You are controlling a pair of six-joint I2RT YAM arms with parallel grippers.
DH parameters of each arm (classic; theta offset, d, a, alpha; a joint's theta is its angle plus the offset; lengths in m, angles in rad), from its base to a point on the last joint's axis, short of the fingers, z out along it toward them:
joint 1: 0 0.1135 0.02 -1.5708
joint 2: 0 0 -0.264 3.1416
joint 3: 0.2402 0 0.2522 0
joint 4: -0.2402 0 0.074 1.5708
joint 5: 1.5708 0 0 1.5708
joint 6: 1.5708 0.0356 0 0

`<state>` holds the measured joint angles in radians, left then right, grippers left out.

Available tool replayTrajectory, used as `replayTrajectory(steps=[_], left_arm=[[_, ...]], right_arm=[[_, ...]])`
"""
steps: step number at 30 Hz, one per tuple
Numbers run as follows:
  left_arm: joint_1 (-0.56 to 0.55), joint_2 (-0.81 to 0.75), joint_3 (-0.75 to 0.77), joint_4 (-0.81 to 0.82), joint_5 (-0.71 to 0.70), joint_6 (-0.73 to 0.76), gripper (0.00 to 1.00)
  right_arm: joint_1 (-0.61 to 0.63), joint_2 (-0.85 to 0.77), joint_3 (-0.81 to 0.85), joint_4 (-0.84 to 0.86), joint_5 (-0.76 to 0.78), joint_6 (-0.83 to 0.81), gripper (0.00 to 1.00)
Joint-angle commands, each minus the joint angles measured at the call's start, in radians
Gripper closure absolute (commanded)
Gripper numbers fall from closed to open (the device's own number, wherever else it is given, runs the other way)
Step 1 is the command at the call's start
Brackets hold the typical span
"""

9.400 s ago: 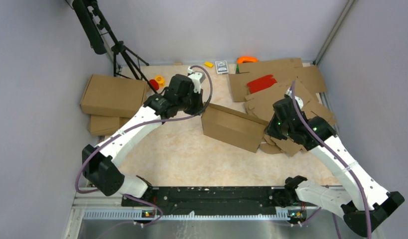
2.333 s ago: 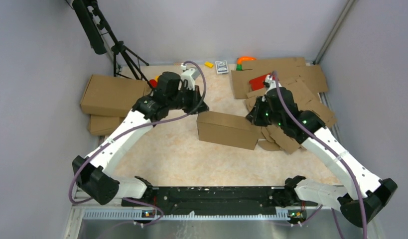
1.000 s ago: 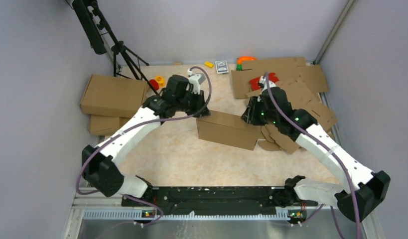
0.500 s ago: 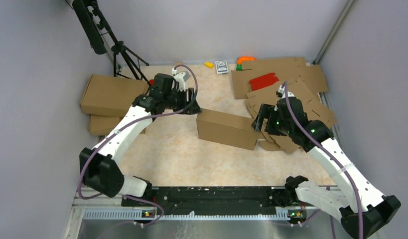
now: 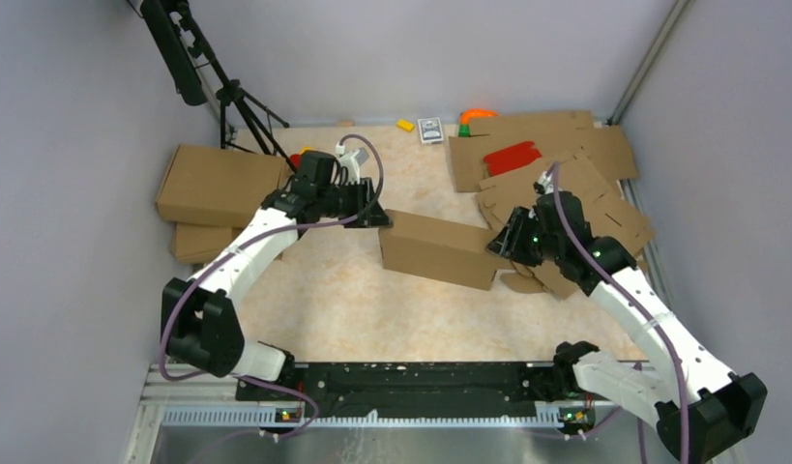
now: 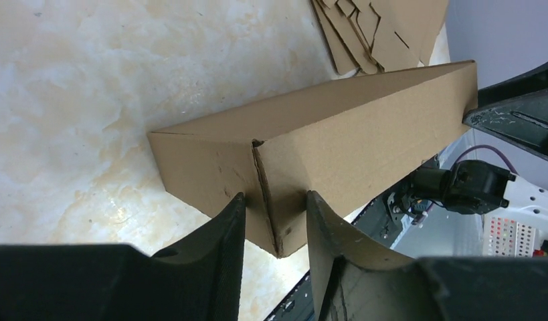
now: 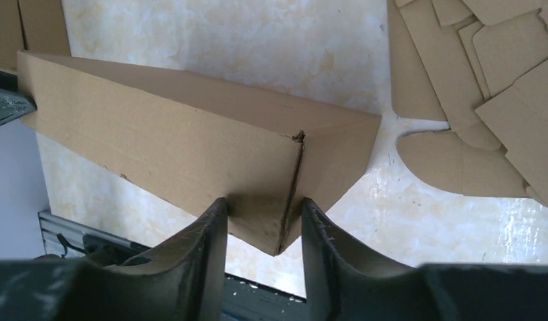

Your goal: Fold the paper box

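Brown cardboard sits in the middle of the top view. It is the paper box (image 5: 440,249), long, shallow and folded up, lying on the pale marbled table (image 5: 353,300). The left gripper (image 5: 372,215), black on a white arm, is at the box's 10 o'clock corner. The right gripper (image 5: 503,242) is at its 3 o'clock end. A heap of flat cut cardboard sheets (image 5: 585,184) lies at 2 o'clock from the box, with a flat red piece (image 5: 513,158) on top. Two closed brown boxes (image 5: 220,184) are stacked at 9 o'clock.

From the left wrist, the paper box (image 6: 364,127) runs away toward 2 o'clock. One upright corner edge sits between the left gripper's (image 6: 276,200) black fingers (image 6: 224,227). They are partly apart and press on the cardboard on both sides of that corner. The flat sheets (image 6: 378,33) show at 1 o'clock.

From the right wrist, the paper box (image 7: 177,147) runs toward 10 o'clock. The right gripper (image 7: 261,204) has its fingers (image 7: 214,227) partly apart, pinching the near corner edge the same way. The flat sheets (image 7: 498,100) lie at 2 o'clock.
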<state>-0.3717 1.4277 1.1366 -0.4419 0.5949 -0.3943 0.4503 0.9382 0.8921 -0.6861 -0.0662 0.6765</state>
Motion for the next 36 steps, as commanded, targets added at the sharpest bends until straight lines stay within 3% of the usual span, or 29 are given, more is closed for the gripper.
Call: replayTrajectory(steps=[1, 8, 12, 15, 17, 21, 24, 27, 29, 33, 36], left_arm=[[-0.005, -0.048, -0.044, 0.013, 0.055, -0.003, 0.66], [0.008, -0.259, -0.108, 0.02, -0.122, -0.013, 0.68], [0.008, -0.349, -0.045, 0.039, -0.246, 0.033, 0.69], [0.009, -0.432, -0.035, 0.087, -0.319, 0.096, 0.7], [0.007, -0.495, -0.087, 0.102, -0.39, 0.111, 0.62], [0.006, -0.62, -0.341, 0.082, -0.43, 0.021, 0.39], [0.004, -0.75, -0.534, 0.02, -0.487, -0.13, 0.04], [0.005, -0.901, -0.651, -0.017, -0.522, -0.253, 0.01], [0.005, -0.981, -0.673, -0.02, -0.559, -0.284, 0.01], [0.005, -1.017, -0.663, 0.021, -0.578, -0.269, 0.01], [0.005, -0.941, -0.626, 0.056, -0.459, -0.242, 0.03]], right_arm=[[0.011, 0.062, 0.058, 0.087, -0.175, -0.026, 0.7], [0.125, 0.185, 0.174, 0.197, -0.16, -0.081, 0.73], [0.164, 0.361, 0.409, 0.237, -0.17, -0.186, 0.75], [0.188, 0.406, 0.524, 0.263, -0.104, -0.278, 0.76], [0.198, 0.379, 0.465, 0.345, -0.075, -0.334, 0.74], [0.2, 0.284, 0.135, 0.503, -0.124, -0.325, 0.61], [0.201, 0.194, -0.151, 0.584, -0.15, -0.232, 0.42], [0.202, 0.055, -0.337, 0.596, -0.109, -0.162, 0.26], [0.202, -0.022, -0.363, 0.558, -0.057, -0.151, 0.19], [0.202, -0.063, -0.317, 0.458, 0.04, -0.133, 0.19], [0.201, -0.006, -0.275, 0.44, 0.03, -0.118, 0.22]])
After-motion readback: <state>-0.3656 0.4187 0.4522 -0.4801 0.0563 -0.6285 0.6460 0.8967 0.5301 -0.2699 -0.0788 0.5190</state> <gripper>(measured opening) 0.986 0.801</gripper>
